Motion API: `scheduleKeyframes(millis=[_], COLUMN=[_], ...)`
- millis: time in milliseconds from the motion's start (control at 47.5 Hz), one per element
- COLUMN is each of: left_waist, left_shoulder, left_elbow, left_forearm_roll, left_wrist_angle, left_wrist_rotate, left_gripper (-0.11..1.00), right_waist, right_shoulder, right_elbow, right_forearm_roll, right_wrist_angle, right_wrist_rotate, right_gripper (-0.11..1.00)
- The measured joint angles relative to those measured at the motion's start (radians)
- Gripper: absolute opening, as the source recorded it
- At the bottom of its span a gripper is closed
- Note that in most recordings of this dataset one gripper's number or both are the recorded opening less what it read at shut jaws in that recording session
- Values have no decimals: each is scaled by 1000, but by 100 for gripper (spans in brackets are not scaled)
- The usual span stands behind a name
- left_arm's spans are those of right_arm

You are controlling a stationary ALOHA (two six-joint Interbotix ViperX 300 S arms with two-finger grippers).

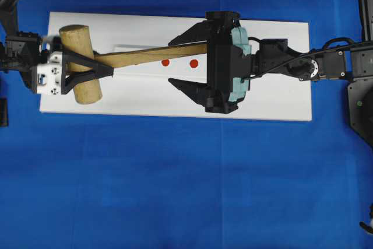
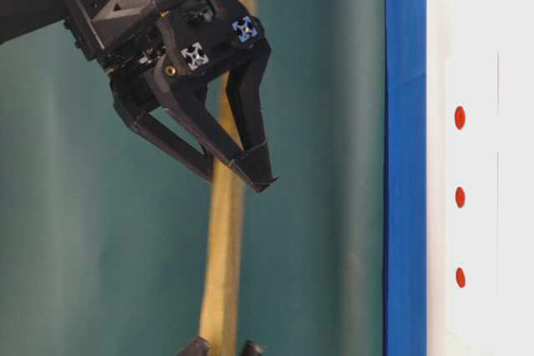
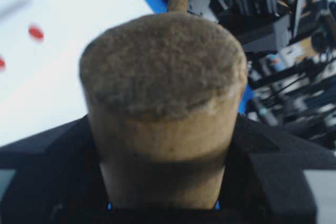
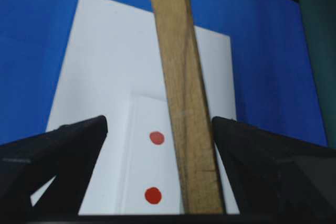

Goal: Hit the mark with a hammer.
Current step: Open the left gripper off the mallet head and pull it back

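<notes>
Light-brown wooden hammer (image 3: 163,114) (thick cylindrical head)

You see a white board (image 1: 274,94) lying flat on a blue cloth (image 1: 175,185); behind hangs what looks like a teal backdrop (image 2: 83,248).

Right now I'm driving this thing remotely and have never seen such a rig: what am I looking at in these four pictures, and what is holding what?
Two robot arms face each other over a white board on a blue cloth. One picture looks straight down, one looks from table level, and one camera sits on each wrist. The left end effector is closed on the head of the hammer, a wooden mallet. Its handle stretches towards the right end effector, whose jaws stand wide open on either side of the handle without gripping it. Red dots lie on the board beneath the handle.
</notes>
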Motion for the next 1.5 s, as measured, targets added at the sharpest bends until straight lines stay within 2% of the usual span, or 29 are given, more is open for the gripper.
scheduleKeyframes(millis=[126, 232, 653, 800, 884, 948, 1053, 1158, 1495], left_waist=[-9, -14, -32, -48, -55, -63, -80, -86, -89], left_shoulder=[0, 0, 2, 2, 2, 2, 2, 2, 3], left_elbow=[0, 0, -5, -15, -20, -26, -34, -35, -35], left_forearm_roll=[2, 3, 2, 2, 3, 3, 3, 2, 5], left_wrist_angle=[29, 32, 32, 34, 34, 34, 32, 32, 32], left_wrist_rotate=[-114, -153, -183, -193, -195, -195, -195, -195, -132], left_gripper=[43, 43, 43, 43, 43, 43, 43, 43, 43], right_waist=[0, 0, 0, 0, 0, 2, 0, 3, 3], right_shoulder=[2, 9, 25, 44, 49, 51, 51, 51, 52], right_elbow=[-2, -2, -2, -2, -5, -8, -9, -8, -9], right_forearm_roll=[0, 0, -2, -3, -3, -3, -3, -3, -3], right_wrist_angle=[0, 0, 3, 3, 2, 3, 8, 31, 49], right_wrist_rotate=[-3, -5, -11, -26, -32, -38, -38, -40, -40], right_gripper=[91, 91, 91, 87, 78, 62, 28, 6, 5])
